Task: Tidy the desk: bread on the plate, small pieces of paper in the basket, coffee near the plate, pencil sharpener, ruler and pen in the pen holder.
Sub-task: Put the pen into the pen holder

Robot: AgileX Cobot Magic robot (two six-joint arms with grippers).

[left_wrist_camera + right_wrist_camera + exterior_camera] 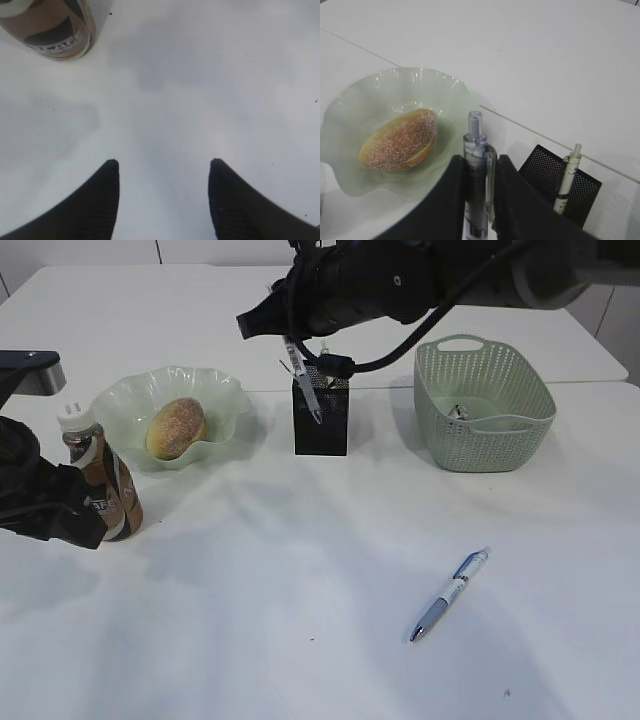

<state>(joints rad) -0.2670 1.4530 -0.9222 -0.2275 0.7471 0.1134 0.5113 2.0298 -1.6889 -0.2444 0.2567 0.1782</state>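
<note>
Exterior slants down over desk [300, 570]; wrist views close, downward.

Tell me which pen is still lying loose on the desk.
The blue-and-white pen at front right lies flat, untouched. Another pen is clamped in the right gripper above the black mesh holder, and a third stands inside it.

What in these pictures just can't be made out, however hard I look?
- Inside of the pen holder: exterior view, the dark mesh hides what stands in it.
- Thing in the basket: exterior view, too small and pale to name.
- Coffee cap: left wrist view, cut off by the top edge.
- Tip of the pen held by the right gripper: right wrist view, hidden by its fingers.
</note>
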